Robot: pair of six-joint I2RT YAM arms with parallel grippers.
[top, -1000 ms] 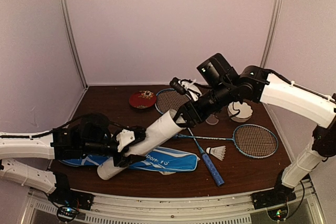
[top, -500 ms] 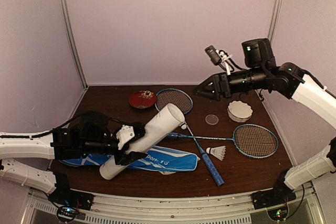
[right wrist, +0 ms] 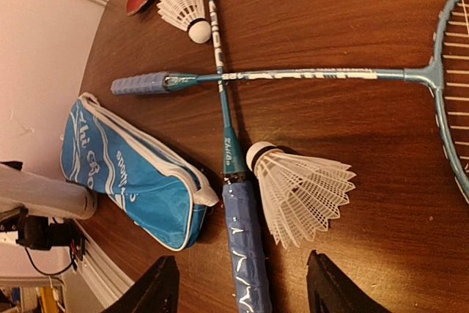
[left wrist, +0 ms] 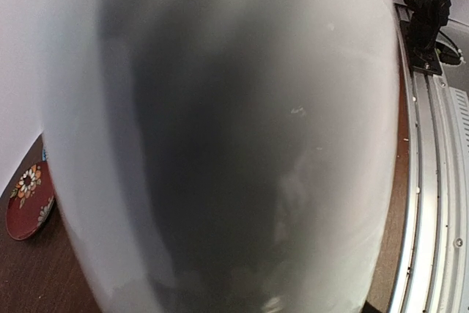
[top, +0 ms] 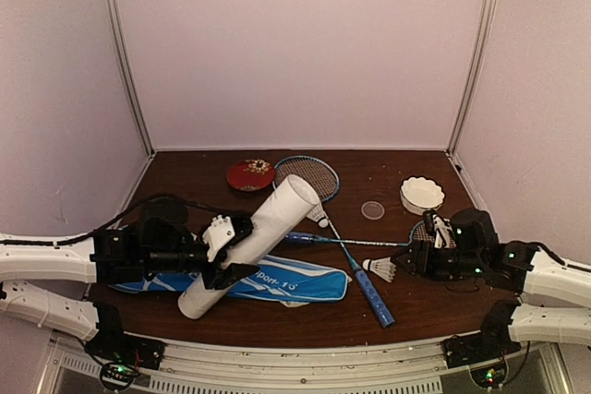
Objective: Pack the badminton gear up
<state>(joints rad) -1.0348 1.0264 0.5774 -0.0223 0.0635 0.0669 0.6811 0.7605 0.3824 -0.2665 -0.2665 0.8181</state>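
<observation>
Tube point(left wrist: 220, 137) fills left wrist view, hiding left pincer point(top: 225, 251).

Top cam: fixed, high, behind both arm bases, looks fwd/down over the whole dark brown wooden table point(top: 388, 182) to the rear wall; wide, far.

L wrist cam: v. close to the long white tube point(left wrist: 220, 137), which is blurred and fills most of the frame. Small red round flower-patterned dish point(left wrist: 26, 199) at left edge, grey metal base rail point(left wrist: 432, 181) at right.

R wrist cam: low, near tabletop, looks leftward across it. White plastic shuttlecock point(right wrist: 300, 188) close up, blue white-lettered racket bag point(right wrist: 132, 174) and crossed thin blue-handled rackets point(right wrist: 293, 75) beyond. Top cam shares these.

All 3 views share tube & dish.
</observation>
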